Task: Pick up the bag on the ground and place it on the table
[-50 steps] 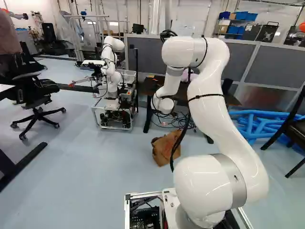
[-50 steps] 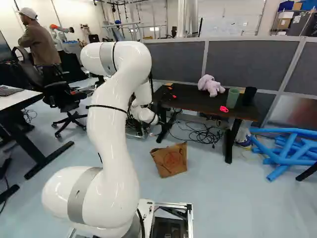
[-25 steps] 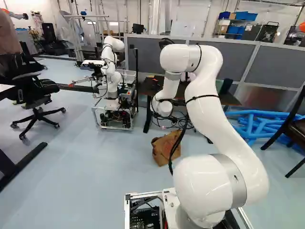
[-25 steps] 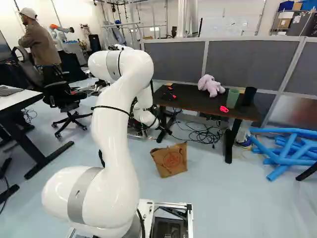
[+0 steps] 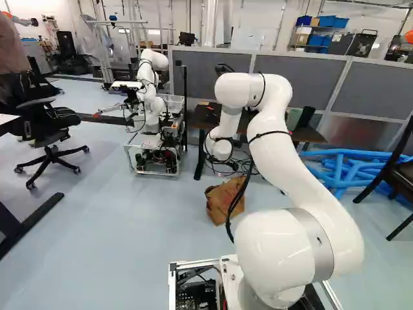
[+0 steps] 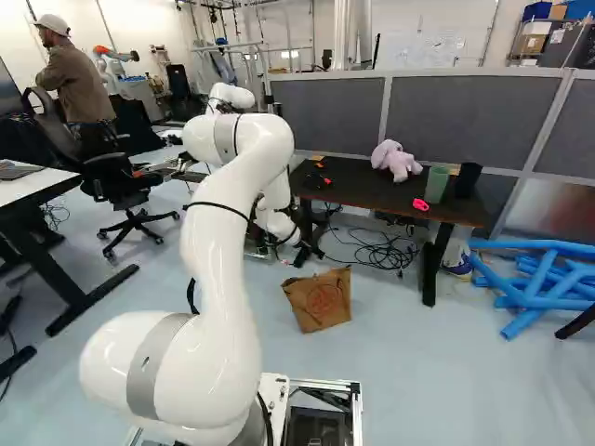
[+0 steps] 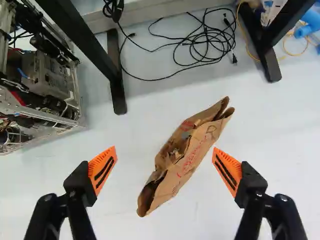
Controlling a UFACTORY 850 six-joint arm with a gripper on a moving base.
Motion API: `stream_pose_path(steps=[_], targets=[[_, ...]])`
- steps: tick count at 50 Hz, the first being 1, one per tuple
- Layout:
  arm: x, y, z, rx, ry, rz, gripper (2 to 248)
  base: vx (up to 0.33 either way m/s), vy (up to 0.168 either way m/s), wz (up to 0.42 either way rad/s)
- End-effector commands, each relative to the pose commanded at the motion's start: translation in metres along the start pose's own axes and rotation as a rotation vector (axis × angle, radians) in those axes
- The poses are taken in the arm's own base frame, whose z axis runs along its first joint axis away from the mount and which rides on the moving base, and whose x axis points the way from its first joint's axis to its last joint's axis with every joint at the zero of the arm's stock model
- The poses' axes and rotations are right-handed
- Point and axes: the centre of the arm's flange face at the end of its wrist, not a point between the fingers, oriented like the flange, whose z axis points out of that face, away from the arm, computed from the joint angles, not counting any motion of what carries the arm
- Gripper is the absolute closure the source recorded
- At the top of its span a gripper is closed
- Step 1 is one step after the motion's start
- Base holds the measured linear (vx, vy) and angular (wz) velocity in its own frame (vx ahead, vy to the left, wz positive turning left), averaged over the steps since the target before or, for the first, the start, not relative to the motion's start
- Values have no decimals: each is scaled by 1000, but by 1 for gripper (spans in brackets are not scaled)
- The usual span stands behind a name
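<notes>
Bag: one brown paper bag [image 6: 319, 299], creased, with red marking; on the floor [image 5: 129, 239], on the near side of the worktop [image 6: 363, 192].
Pincer: black pincer [image 7: 164, 159], orange pads [image 7: 102, 170]; spread wide, gripping nothing; above the bag, which shows between its fingers, long side running aslant.
Arm: white arm [image 5: 293, 152]; its dark hoses [image 5: 237, 200] cross in front of the bag's right side in the left base view.
Worktop supports: two dark legs [image 7: 270, 62]; beyond the bag, one to its left, one to its right.
Cables: black tangle [image 6: 381, 251]; on the floor beyond the bag, between the legs.
Worktop load: pale pink soft toy [image 6: 398, 161], green cup [image 6: 436, 184], black cup [image 6: 468, 179], bright pink item [image 6: 420, 204]; all beyond the bag and to its right.
Small items: dark and red pieces [image 6: 318, 177]; on the worktop's left end, beyond the bag.
Partition: grey panels [image 6: 465, 116]; beyond the bag, behind the worktop.
Blue tubes: loose pile [image 6: 548, 279]; right of the bag.
Neighbour: another robot [image 5: 150, 106] on a wheeled frame [image 5: 155, 158]; beyond the bag, to its left.
Seating: black office chair [image 5: 48, 123], left of the bag; dark chair [image 5: 401, 175], well to its right.
</notes>
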Motion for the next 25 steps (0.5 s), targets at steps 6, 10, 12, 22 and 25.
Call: stream_pose_path(steps=[6,10,12,22,25], targets=[[-1,-3,12,-3,-13,12,3,0,0,0],[-1,-5,20,-5,-20,21,3,0,0,0],[-1,-6,25,-5,-23,26,3,0,0,0],[-2,-11,46,-11,-41,57,3,0,0,0],[-4,-12,51,-14,-50,67,3,0,0,0]])
